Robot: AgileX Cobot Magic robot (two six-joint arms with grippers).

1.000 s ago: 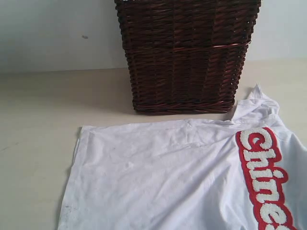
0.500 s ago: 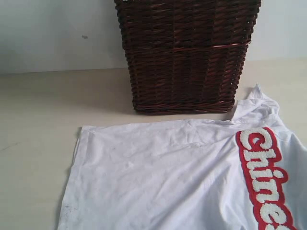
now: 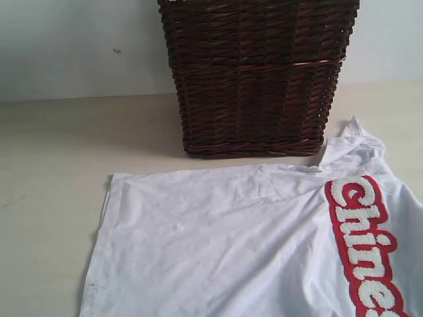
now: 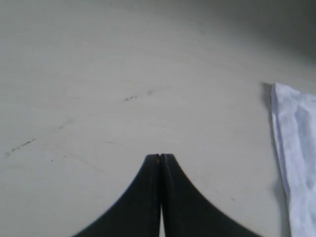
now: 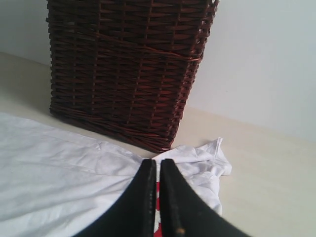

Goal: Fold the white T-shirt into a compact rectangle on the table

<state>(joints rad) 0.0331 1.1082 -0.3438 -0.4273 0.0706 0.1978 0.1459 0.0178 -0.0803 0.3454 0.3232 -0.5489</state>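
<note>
My left claw [image 4: 160,157] appears only in its own wrist view. Its black fingers are pressed together on nothing over the bare pale beige table [image 4: 98,74], with one edge of the white cotton T-shirt [image 4: 296,163] nearby. My right claw [image 5: 157,163], likewise closed and empty, hangs over the shirt before the dark brown wicker basket [image 5: 123,64]. The exterior view shows neither claw. There the shirt lies spread flat on the table, its fuzzy red-outlined lettering [image 3: 363,244] cut off by the frame.
</note>
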